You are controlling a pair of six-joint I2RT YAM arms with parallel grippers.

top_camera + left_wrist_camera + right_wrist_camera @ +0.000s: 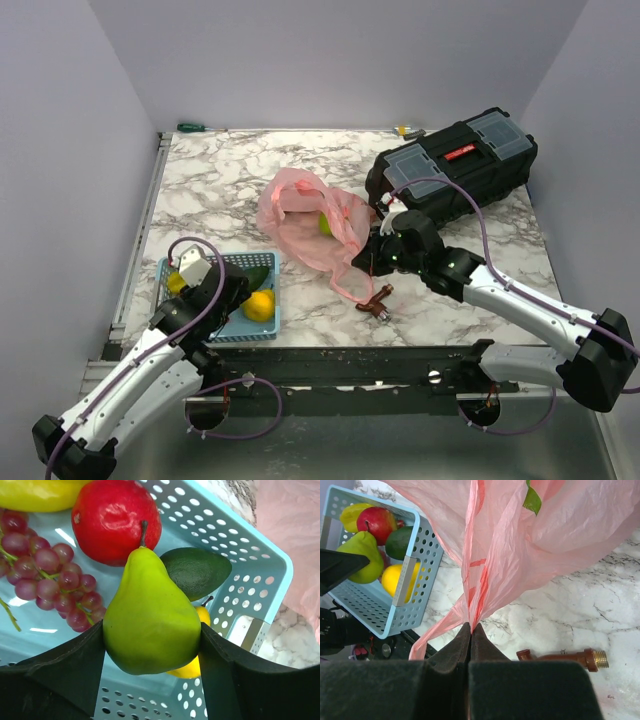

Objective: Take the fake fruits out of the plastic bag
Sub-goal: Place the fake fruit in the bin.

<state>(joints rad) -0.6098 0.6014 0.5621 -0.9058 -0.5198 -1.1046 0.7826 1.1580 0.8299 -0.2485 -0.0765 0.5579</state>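
- A grey-veined marble table (pixel 230 170) is sitting between plain lilac walls, and a light blue slotted basket (pixel 262 335) is resting near its front left corner.
- The left gripper (pixel 150 650) is clamping a green pear (pixel 150 615) across its fat belly, with the jaws held apart by the fruit, and it is hanging over the inside of the basket.
- The pear's long axis is running straight away from the gripper. Its stem is pointing at the red apple-like fruit (pixel 117 520) deeper in the basket, with the avocado (pixel 197 572) and the grape bunch (pixel 45 570) lying to either side.
- The pear is sitting within the basket's rim, so letting go probably needs no sideways shift. Whether it is touching the fruit beneath, I cannot tell.
- The right gripper (pixel 470 630) is pinching a gathered fold of the pink plastic bag (pixel 520 555) with its jaws together, off to the right of the basket.
- A green fruit (pixel 325 224) is showing inside the bag, beyond and to the right of the basket. The right arm is nearer to it.
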